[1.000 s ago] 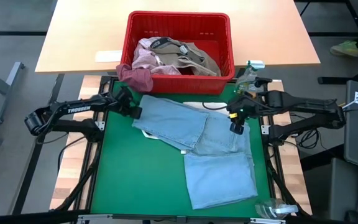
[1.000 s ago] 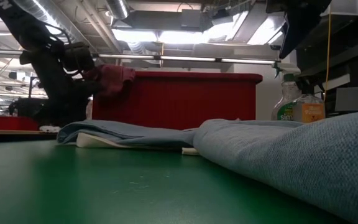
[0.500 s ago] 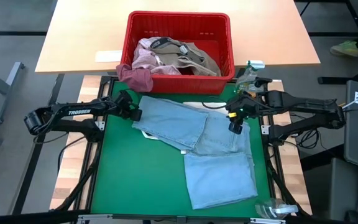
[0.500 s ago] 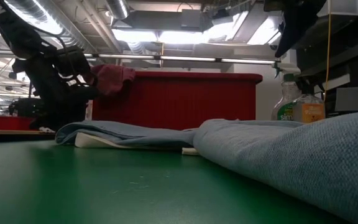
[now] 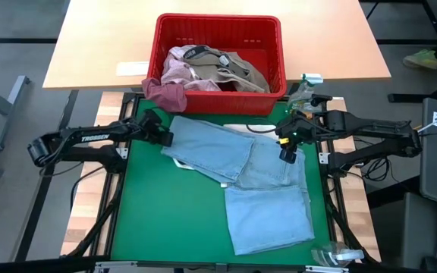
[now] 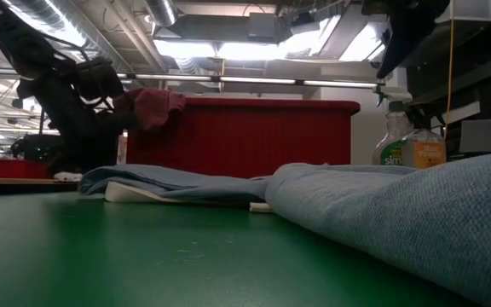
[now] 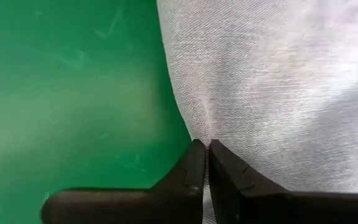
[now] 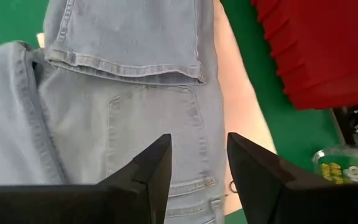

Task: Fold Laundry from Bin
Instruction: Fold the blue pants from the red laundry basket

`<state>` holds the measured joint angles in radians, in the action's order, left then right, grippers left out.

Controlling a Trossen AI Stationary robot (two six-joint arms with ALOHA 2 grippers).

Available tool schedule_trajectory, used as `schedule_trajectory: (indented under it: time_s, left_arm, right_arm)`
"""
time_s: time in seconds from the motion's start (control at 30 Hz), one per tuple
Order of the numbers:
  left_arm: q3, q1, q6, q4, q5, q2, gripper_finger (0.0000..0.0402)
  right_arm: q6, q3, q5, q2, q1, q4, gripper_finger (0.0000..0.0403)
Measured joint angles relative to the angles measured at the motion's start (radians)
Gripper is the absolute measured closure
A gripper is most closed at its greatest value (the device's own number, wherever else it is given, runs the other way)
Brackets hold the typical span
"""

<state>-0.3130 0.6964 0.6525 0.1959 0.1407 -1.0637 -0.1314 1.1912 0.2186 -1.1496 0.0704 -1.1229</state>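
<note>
Light blue jeans [image 5: 241, 171] lie partly folded on the green mat [image 5: 173, 220], over a flat white piece [image 5: 176, 161]. My left gripper [image 5: 164, 139] is shut at the jeans' left edge [image 7: 185, 118]. My right gripper [image 5: 287, 152] hovers open above the jeans' waist part [image 8: 154, 118], touching nothing. The red bin [image 5: 218, 18] stands beyond the mat's far edge and holds pink [image 5: 179, 68] and khaki [image 5: 234, 68] laundry. A maroon piece [image 5: 165, 95] hangs over the bin's near left rim. My left gripper pinches the jeans' left edge [image 7: 199, 134] between its two fingertips [image 7: 194, 158], and the cloth puckers slightly at the tips. The fingers slant down from the table's left side. The jeans stay lying flat on the mat; how many layers are caught does not show.
A spray bottle [image 5: 303, 89] stands by the bin's near right corner, close to my right arm. Clear crumpled plastic [image 5: 332, 254] lies at the mat's near right corner. Bare green mat lies to the near left of the jeans.
My left gripper has tipped a little at the jeans' left edge without travelling across the table. The jeans lie where they were.
</note>
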Motion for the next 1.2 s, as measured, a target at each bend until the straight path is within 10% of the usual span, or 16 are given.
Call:
schedule_trajectory:
  time_s: [0.7,1.2]
  left_arm:
    - [0.0,-0.103,0.153,-0.135,0.13,0.442,0.0401]
    - [0.0,-0.538,0.236,-0.593,-0.286,0.339,0.0401]
  right_arm:
    - [0.07,0.0,0.137,0.015,0.004,0.058,0.0248]
    - [0.07,0.0,0.137,0.015,0.002,0.086,0.0249]
